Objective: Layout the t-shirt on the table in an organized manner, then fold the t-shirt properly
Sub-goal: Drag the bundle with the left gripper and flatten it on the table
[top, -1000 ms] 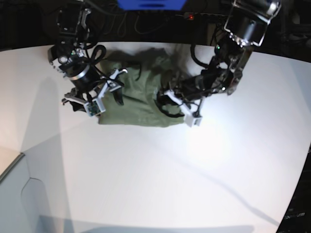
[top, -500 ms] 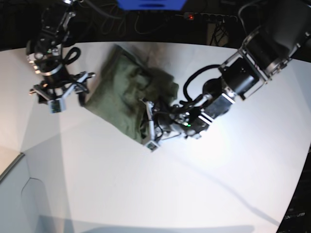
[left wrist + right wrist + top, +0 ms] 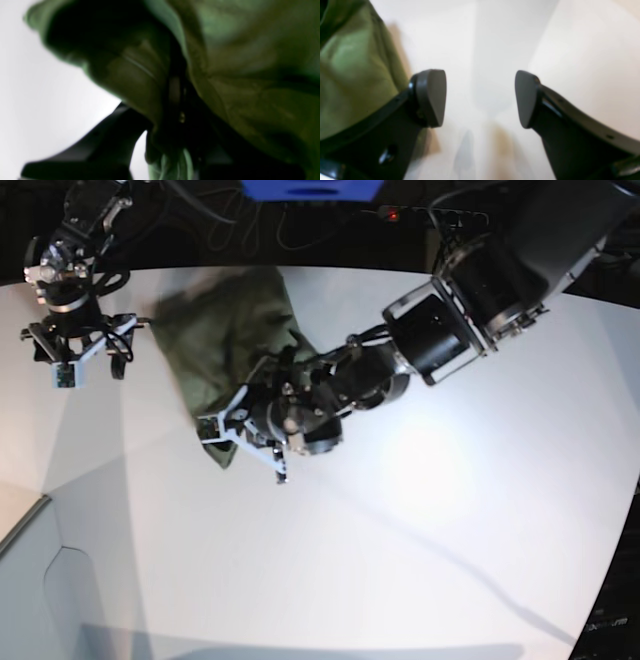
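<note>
The olive-green t-shirt (image 3: 215,330) lies bunched on the white table (image 3: 430,510), left of middle at the back. My left gripper (image 3: 243,448) reaches across from the right and is shut on the shirt's near edge. In the left wrist view, blurred cloth (image 3: 250,87) fills the frame and drapes over the dark fingers (image 3: 100,150). My right gripper (image 3: 90,360) is open and empty over bare table, just left of the shirt. In the right wrist view its fingers (image 3: 431,97) stand wide apart, with the shirt (image 3: 350,75) beside the left one.
The left arm's thick body (image 3: 480,290) stretches low over the table from the back right. The table's curved back edge (image 3: 350,272) runs behind the shirt, with dark equipment and cables beyond. A grey panel (image 3: 40,600) sits at the front left corner.
My left gripper has swept leftward across the table, dragging the shirt's near edge with it. My right gripper has moved left and back, away from the shirt.
</note>
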